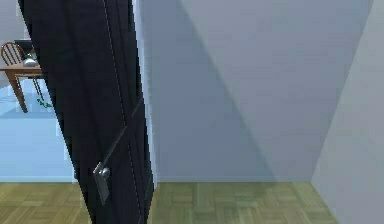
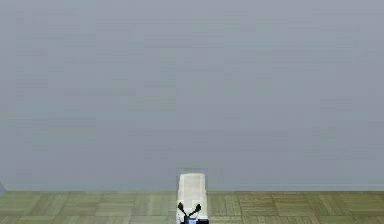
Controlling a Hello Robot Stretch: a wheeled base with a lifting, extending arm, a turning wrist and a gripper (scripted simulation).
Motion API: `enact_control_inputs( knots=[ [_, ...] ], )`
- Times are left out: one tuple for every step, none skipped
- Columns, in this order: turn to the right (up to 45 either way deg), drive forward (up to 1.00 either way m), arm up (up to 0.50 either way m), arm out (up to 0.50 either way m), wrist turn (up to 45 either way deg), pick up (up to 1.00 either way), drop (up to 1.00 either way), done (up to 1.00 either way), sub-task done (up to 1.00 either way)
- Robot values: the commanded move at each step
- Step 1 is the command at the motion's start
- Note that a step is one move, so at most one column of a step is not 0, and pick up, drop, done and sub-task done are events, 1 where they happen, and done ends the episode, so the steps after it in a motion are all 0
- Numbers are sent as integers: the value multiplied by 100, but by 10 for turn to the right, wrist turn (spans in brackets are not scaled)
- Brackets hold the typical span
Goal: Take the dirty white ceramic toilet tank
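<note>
In the arm side view, two thin dark fingers of my gripper (image 2: 190, 211) cross at the bottom edge, just left of the middle. A pale grey upright block (image 2: 193, 186) stands right behind them on the wooden floor (image 2: 80, 207), against a plain grey wall (image 2: 190, 90). I cannot tell whether the gripper holds anything.
In the forward view a tall dark door (image 1: 90, 100) with a metal handle (image 1: 101, 173) stands close at the left. Past its left side are a wooden table (image 1: 22, 70) and a chair (image 1: 13, 50). Grey-blue walls (image 1: 250, 90) meet in a corner at the right, over a wooden floor (image 1: 230, 203).
</note>
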Motion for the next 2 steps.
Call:
enact_control_inputs(
  knots=[
    [0, 0, 0, 0, -30, 0, 0, 0, 0],
    [0, 0, -30, 0, 0, 0, 0, 0, 0]
  ],
)
